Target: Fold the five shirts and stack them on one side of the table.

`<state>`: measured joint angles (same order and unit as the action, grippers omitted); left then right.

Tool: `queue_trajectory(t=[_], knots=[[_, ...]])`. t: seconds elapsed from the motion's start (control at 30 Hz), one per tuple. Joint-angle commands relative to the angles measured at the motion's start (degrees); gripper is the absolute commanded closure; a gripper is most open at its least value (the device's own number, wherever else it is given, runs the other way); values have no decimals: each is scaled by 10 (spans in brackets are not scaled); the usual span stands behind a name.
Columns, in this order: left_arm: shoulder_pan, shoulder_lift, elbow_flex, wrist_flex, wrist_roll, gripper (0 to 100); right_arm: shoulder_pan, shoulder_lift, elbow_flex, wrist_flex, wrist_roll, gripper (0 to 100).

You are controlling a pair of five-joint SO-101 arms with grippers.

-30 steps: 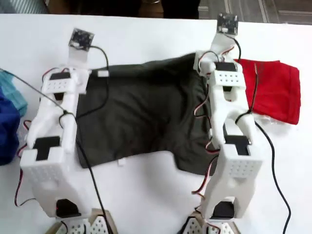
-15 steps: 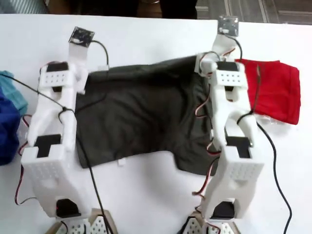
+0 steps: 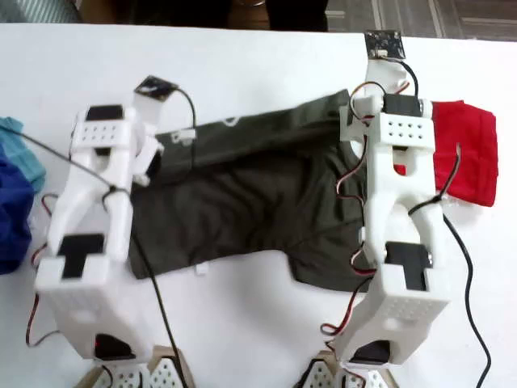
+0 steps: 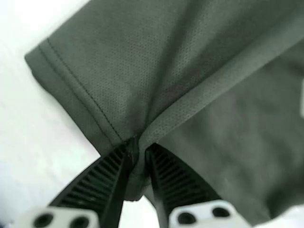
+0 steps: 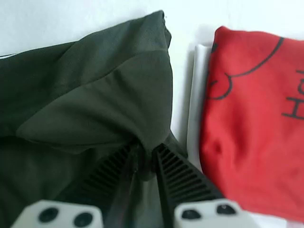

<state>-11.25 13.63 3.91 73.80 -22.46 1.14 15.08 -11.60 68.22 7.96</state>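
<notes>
Between the jaws of the left gripper, a pinched fold of the dark green shirt is sitting. The jaws are pressing nearly together, with just the thickness of the cloth parting them. In the left wrist view, a stitched hem is running outward from the jaws to a corner of the cloth, and the white table is showing just beside that corner.

Between the jaws of the right gripper, a bunched ridge of the same shirt is being clamped, and these jaws are likewise standing almost closed on the fabric. Beyond them, the cloth is lying in a folded-over flap. Just beside these jaws, on the side away from the left arm, a folded red shirt is resting on a white layer, and a narrow strip of table is separating that layer from the green cloth.

The high view is supplying the wider layout. The green shirt is spreading over the table between the two arms, with its body extending from the jaws back toward the arm bases. A blue shirt and a teal shirt are lying well apart from the left jaws, at the table's edge.
</notes>
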Motion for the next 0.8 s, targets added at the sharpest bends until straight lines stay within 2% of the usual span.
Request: queue_trajectory(t=[0.0,0.1,0.23,0.5,0.67,0.77], knots=[[2,-148,143,-51,-7,974,12,-57,1,60,13,978],[1,-253,259,-90,-8,974,20,-92,52,69,42,978],[1,-346,337,-91,-8,975,32,-189,178,28,66,978],[1,-414,359,-9,-8,975,31,-436,396,-4,116,978],[4,-447,365,44,-8,975,36,-487,447,27,149,978],[4,-463,404,41,-10,975,53,-497,467,31,164,978]])
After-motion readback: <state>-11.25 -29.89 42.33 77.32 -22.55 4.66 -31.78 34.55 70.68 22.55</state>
